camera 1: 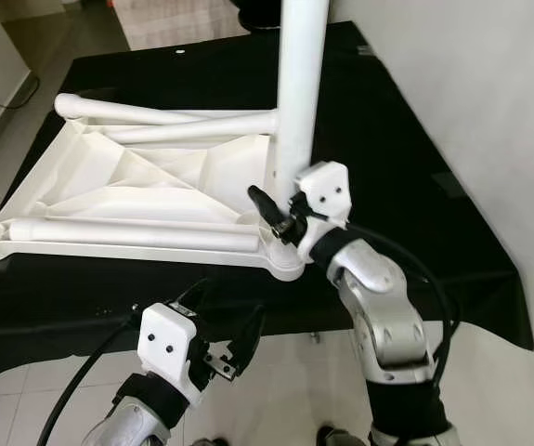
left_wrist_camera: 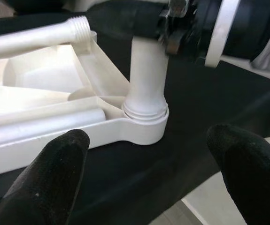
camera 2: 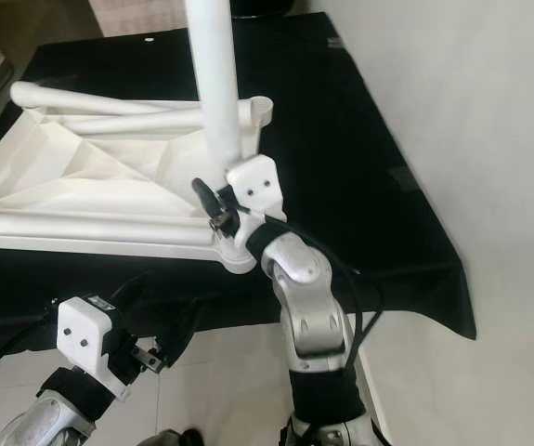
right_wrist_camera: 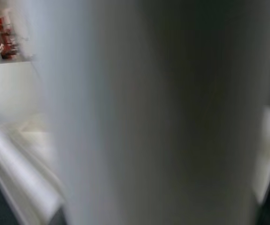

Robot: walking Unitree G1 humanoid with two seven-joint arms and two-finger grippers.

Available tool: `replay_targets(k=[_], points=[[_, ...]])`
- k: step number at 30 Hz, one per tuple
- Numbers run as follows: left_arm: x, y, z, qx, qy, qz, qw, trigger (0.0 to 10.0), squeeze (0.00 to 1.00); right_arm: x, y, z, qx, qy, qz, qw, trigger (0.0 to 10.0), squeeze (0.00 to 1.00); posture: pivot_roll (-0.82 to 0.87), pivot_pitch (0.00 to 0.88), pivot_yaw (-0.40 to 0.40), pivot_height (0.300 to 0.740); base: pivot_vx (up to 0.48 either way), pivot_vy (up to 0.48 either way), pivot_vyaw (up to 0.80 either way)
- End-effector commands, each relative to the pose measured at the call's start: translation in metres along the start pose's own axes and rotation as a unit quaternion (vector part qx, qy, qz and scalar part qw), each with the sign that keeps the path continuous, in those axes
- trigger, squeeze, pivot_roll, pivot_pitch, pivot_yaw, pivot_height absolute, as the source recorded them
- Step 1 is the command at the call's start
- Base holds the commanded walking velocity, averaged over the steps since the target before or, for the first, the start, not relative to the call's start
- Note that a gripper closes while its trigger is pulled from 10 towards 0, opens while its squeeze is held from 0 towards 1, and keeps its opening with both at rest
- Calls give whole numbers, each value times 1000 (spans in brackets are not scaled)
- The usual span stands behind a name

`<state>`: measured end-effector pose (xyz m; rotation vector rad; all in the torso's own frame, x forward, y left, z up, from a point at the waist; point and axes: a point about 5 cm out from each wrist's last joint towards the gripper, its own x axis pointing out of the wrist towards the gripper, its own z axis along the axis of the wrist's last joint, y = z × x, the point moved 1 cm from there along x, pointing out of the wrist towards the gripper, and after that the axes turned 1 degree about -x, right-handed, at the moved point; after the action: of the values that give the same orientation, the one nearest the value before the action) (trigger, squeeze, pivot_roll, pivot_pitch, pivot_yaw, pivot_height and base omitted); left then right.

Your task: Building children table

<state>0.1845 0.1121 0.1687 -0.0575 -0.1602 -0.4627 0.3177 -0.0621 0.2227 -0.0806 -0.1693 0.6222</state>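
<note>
We are clamping our right gripper (camera 1: 280,216) around the smooth white tubular leg (camera 1: 301,84), standing upright in the upturned plastic tabletop's (camera 1: 136,181) corner socket on black cloth (camera 1: 387,158); left gripper (camera 1: 225,325) is hovering, fingers apart.

The upright leg (camera 1: 301,84) runs out past the top edge in both eye views, so its upper end is unseen. In the right wrist view that leg (right_wrist_camera: 158,112) sits so close it is one grey-white blur, no edges sharp, and the room behind is a smear. The right hand (camera 1: 280,216) is pressed against the leg's base; its far finger is hidden behind the leg, so its grip can't be read. The tabletop (camera 2: 25,186) is cut off at the left edge in the right eye view. The rear parts of the left hand's fingers are cropped by the bottom edge in the left wrist view.
</note>
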Motion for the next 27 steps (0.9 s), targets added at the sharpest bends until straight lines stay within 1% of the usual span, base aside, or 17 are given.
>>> replay_targets(k=[1, 3, 4, 6, 7, 9, 10, 13, 14, 15, 16, 17, 18, 20, 24, 25, 27], points=[[-2, 1, -3, -2, 8, 2, 1000, 10000, 0, 8, -4, 11, 14, -20, 45, 999, 10000, 1000, 10, 231, 48, 740, 0, 0, 0], [-1, 0, -3, -3, 7, 1, 1000, 10000, 0, 13, -13, 18, 19, -33, 128, 991, 10000, 1000, 18, 235, 43, 740, 0, 0, 0], [-1, 0, -3, -3, 7, 1, 1000, 10000, 0, 13, -13, 18, 19, -33, 128, 991, 10000, 1000, 18, 235, 43, 740, 0, 0, 0], [-1, -1, -2, -3, 5, 2, 1000, 10000, 0, 12, -17, 16, -3, -21, 215, 976, 10000, 1000, 26, 237, 38, 740, 0, 0, 0], [-1, -2, -2, -3, 4, 4, 1000, 10000, 0, 12, -22, 13, -3, -11, 249, 969, 10000, 969, 43, 240, 36, 740, 0, 0, 0], [-1, -2, -1, -3, 4, 4, 1000, 10000, 0, 12, -25, 11, -1, -5, 266, 964, 10000, 969, 45, 241, 36, 740, 0, 0, 0], [-2, -3, -1, -3, 4, 5, 1000, 10000, 0, 14, -31, 10, -5, 3, 277, 961, 10000, 0, 48, 242, 35, 740, 0, 0, 0], [-2, -4, -1, -3, 3, 5, 1000, 10000, 0, 18, -42, 9, -8, 24, 304, 952, 10000, 0, 59, 242, 35, 740, 0, 0, 0], [-3, -4, 0, -4, 3, 5, 1000, 10000, 0, 21, -47, 11, -11, 33, 323, 946, 10000, 0, 64, 245, 28, 740, 0, 0, 0], [-3, -4, 0, -4, 3, 5, 1000, 10000, 0, 21, -47, 11, -11, 33, 323, 946, 10000, 0, 64, 245, 28, 740, 0, 0, 0], [-3, -5, 0, -4, 3, 5, 1000, 10000, 0, 23, -50, 13, -9, 39, 340, 939, 10000, 0, 69, 247, 27, 740, 0, 0, 0], [-4, -6, 0, -4, 3, 5, 1000, 10000, 0, 25, -51, 16, -5, 40, 361, 932, 10000, 0, 71, 249, 26, 740, 0, 0, 0], [-4, -6, 0, -4, 3, 5, 1000, 10000, 0, 25, -51, 16, -5, 40, 361, 932, 10000, 0, 71, 249, 26, 740, 0, 0, 0], [-5, -7, 1, -5, 3, 6, 1000, 10000, 0, 30, -53, 27, 2, 27, 396, 918, 10000, 0, 78, 253, 23, 740, 0, 0, 0], [-5, -8, 1, -5, 4, 8, 1000, 10000, 0, 36, -56, 36, -2, 18, 421, 907, 10000, 0, 87, 257, 18, 740, 0, 0, 0], [-6, -8, 1, -5, 4, 8, 1000, 10000, 0, 37, -56, 37, 2, 17, 424, 905, 7176, 0, 87, 257, 18, 740, 0, 0, 0], [-6, -8, 1, -5, 4, 9, 1000, 10000, 0, 37, -56, 38, 6, 16, 426, 904, 7176, 0, 87, 257, 18, 740, 0, 0, 0]])
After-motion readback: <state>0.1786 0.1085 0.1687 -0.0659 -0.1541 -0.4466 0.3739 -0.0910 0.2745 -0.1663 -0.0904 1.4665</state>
